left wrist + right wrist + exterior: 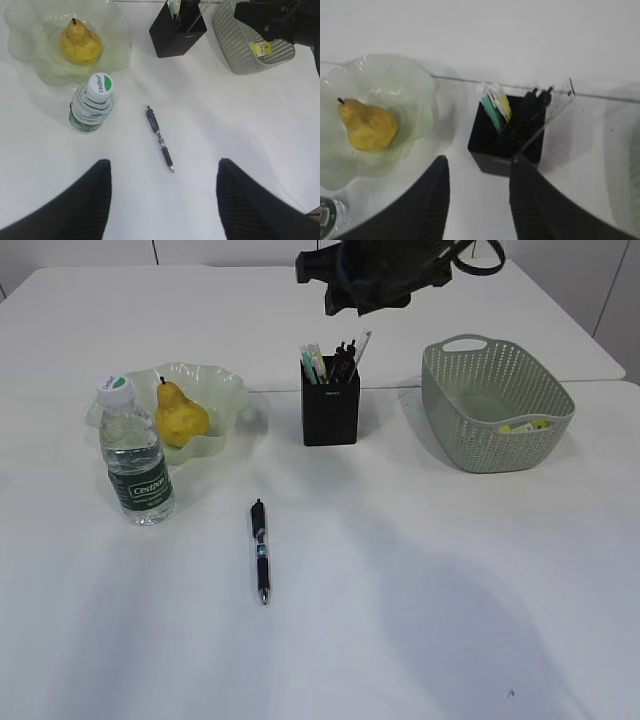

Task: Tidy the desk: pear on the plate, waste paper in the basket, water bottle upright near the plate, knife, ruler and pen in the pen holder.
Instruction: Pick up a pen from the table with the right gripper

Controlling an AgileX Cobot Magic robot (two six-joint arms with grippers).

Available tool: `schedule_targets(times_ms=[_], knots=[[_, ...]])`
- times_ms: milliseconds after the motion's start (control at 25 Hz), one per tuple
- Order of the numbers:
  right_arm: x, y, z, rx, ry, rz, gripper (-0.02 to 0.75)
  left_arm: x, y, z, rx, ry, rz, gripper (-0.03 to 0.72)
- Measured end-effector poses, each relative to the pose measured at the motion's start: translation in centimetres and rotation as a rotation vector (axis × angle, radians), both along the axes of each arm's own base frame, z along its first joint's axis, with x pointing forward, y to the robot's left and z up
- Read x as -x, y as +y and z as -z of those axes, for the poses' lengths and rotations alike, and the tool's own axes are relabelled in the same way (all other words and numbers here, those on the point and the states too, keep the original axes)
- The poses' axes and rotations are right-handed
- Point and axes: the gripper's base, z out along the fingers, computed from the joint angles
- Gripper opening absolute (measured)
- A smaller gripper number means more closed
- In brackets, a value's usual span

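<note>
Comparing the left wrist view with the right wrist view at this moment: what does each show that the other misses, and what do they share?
Only the left wrist view shows the pen lying on the table, the waste paper in the basket, and the whole upright water bottle. Only the right wrist view shows the pen holder from above without cutting off its top, with the clear ruler leaning out of it. Both show the pear on the plate and their own open gripper, left and right.

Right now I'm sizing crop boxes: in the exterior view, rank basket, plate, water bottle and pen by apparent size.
1. basket
2. plate
3. water bottle
4. pen

The bottle sits nearer the camera, so it looks somewhat enlarged.
</note>
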Motion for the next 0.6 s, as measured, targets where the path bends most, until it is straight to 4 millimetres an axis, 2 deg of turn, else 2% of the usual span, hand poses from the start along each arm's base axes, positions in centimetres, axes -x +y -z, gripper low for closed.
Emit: schedule_targets(times_ms=[200,600], knots=[[1.9,0.7,-0.2,0.028,0.207,-0.063,0.331,0.0,0.0,0.0,0.000,0.000,0.000,0.466],[5.8,4.8,-0.2,-0.017,0.436,-0.220,0.331,0.0,0.0,0.0,0.000,0.000,0.000,0.466]])
